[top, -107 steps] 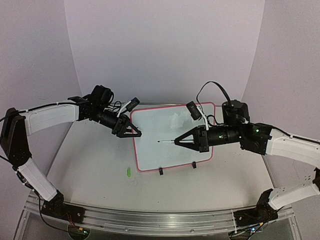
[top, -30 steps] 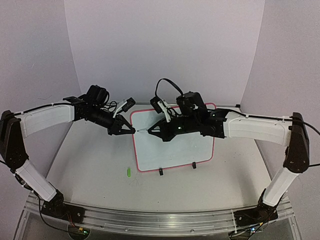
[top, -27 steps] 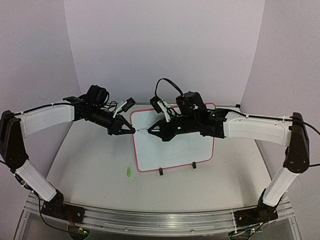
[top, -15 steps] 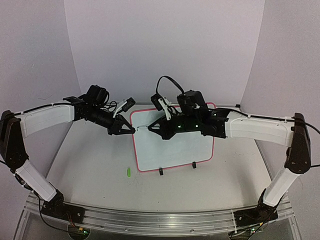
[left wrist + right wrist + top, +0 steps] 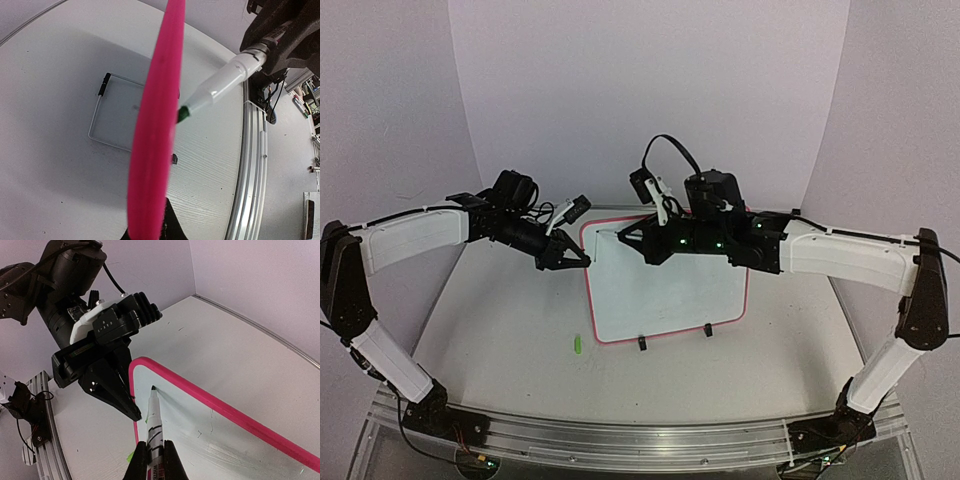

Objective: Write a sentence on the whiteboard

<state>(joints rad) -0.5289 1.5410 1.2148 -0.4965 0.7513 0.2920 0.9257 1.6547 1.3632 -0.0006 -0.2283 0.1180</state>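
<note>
The whiteboard [image 5: 670, 290], white in a pink frame [image 5: 235, 416], stands tilted at mid-table. My left gripper [image 5: 585, 262] is shut on its left edge; in the left wrist view the frame [image 5: 155, 125] runs blurred up from the fingers [image 5: 172, 231]. Reaching over the board's far left corner, my right gripper [image 5: 623, 237] is shut on a white marker [image 5: 154, 425]. Its green tip [image 5: 183, 114] sits at the board face just inside that corner. The sentence is not in view; the face shows only a first thin green stroke near its left edge and faint grey smears.
A small green cap [image 5: 576, 344] lies on the table left of the board's near corner. Two black clip feet [image 5: 642, 343] hold the board's near edge, with a wire stand [image 5: 100, 112] behind it. An aluminium rail [image 5: 640, 440] lines the near table edge.
My right gripper has carried the marker from beside the board's left edge up toward its far left corner. The left gripper and the board have stayed put.
</note>
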